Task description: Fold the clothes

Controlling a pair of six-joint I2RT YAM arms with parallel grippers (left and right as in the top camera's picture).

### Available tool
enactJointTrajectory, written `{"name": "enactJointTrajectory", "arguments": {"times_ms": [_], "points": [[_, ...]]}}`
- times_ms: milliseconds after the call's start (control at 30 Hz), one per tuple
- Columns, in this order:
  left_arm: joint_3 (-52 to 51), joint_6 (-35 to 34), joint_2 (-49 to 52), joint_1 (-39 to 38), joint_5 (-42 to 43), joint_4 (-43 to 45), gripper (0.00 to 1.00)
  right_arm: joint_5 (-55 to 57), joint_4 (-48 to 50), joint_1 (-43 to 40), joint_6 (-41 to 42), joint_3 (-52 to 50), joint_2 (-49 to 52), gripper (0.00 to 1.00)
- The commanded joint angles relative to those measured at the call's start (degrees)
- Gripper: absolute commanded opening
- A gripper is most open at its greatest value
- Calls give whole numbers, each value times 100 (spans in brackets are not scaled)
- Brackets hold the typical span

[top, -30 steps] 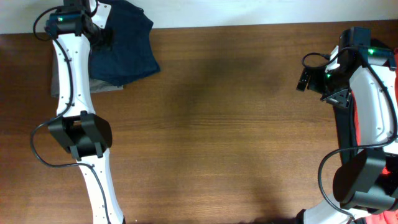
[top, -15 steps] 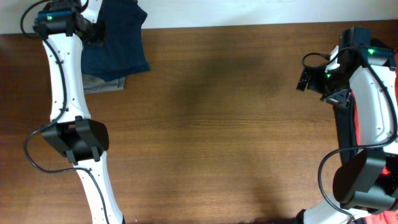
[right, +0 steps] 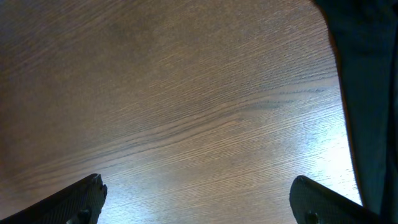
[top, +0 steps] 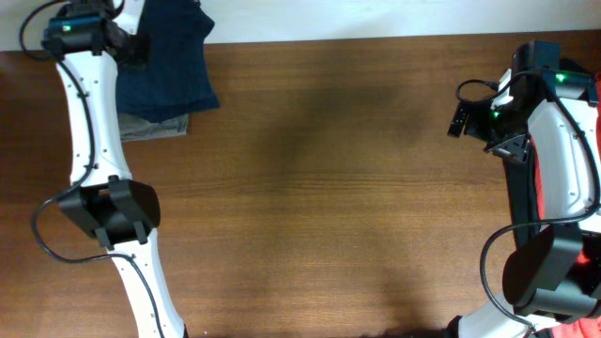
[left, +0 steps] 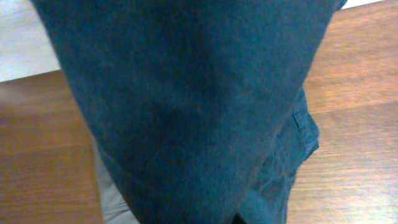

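fingers of the left gripper (top: 134, 45) cannot be seen themselves, because dark cloth fills the left wrist view. they are drawn nearly together, pinched on an edge of the navy garment (top: 174, 68). from that pinch the garment spreads away to one side of the fingers and past the far edge of the table (top: 357, 188). its lower part lies over a grey garment (top: 155, 128), which sits flat on the wood just below the fingers with one corner peeking out. in the left wrist view a buttoned or stitched hem of the navy cloth shows low down, beside a sliver of grey.

fingers (right: 81, 199) of the right gripper (right: 199, 202) stand wide apart and hold nothing. only bare wood lies beneath them, and the navy garment is well apart from them, across the whole table. a bit of red cloth (top: 577, 330) shows behind that arm's base.

the navy garment looks soft, light and limp. it will likely sag and bunch from a single pinch rather than keep any shape, and a thin grip on one layer could slip. a hold on a corner or along the hem, where the fabric is doubled and firmer, seems the safer choice. a second hold on the opposite corner would probably let it be spread flat over open wood before folding. the grey piece under it may drag along if the two cling.
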Motion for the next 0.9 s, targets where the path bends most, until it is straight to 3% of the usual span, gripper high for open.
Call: {"name": "enactJointTrajectory", "arguments": {"times_ms": [0, 533, 733, 867], "points": [[164, -61, -337, 302, -96, 118, 0, 74, -7, -17, -39, 35, -31, 99], [116, -59, 151, 708, 289, 662, 8, 74, -7, -17, -39, 33, -31, 99], [116, -59, 745, 708, 282, 1329, 23, 74, -7, -17, -42, 33, -31, 99], [116, -61, 1036, 708, 282, 1635, 38, 74, -7, -17, -39, 35, -31, 99]]}}
